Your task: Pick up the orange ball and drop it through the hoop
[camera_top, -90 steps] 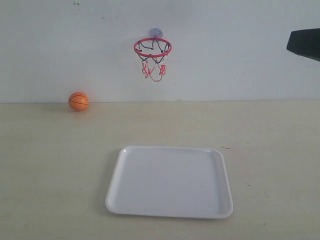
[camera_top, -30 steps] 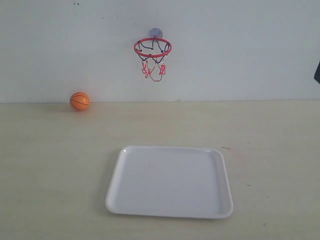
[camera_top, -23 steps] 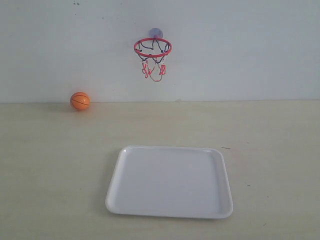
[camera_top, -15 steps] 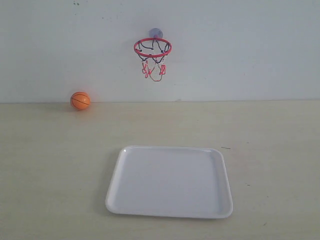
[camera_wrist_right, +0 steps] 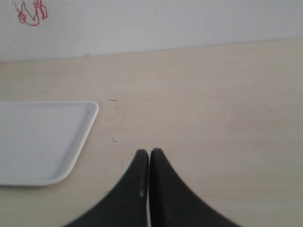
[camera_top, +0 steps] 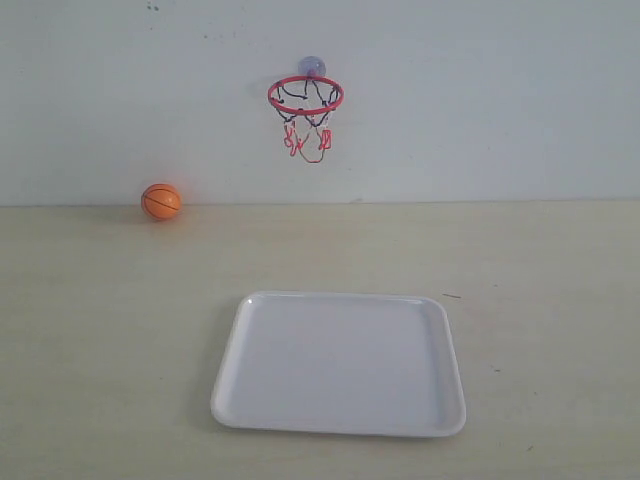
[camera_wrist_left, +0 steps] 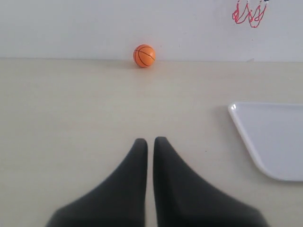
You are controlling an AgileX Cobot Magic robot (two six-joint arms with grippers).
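Observation:
The orange ball (camera_top: 161,201) rests on the table against the back wall at the left; the left wrist view shows the ball (camera_wrist_left: 144,55) far ahead of my left gripper (camera_wrist_left: 150,141), which is shut and empty. The hoop (camera_top: 305,96), a red ring with a black-and-red net on a bluish suction cup, hangs on the wall above the tray. Only the net's red strings (camera_wrist_left: 249,13) (camera_wrist_right: 31,13) show in the wrist views. My right gripper (camera_wrist_right: 149,152) is shut and empty over bare table. Neither gripper appears in the exterior view.
A white tray (camera_top: 340,362) lies flat on the table below the hoop; its corner (camera_wrist_left: 270,137) shows in the left wrist view and its edge (camera_wrist_right: 75,142) in the right wrist view. The white wall bounds the table's far side.
The dark arm at the right edge of the exterior view has withdrawn out of sight. The ball has crept slightly to the right along the wall.

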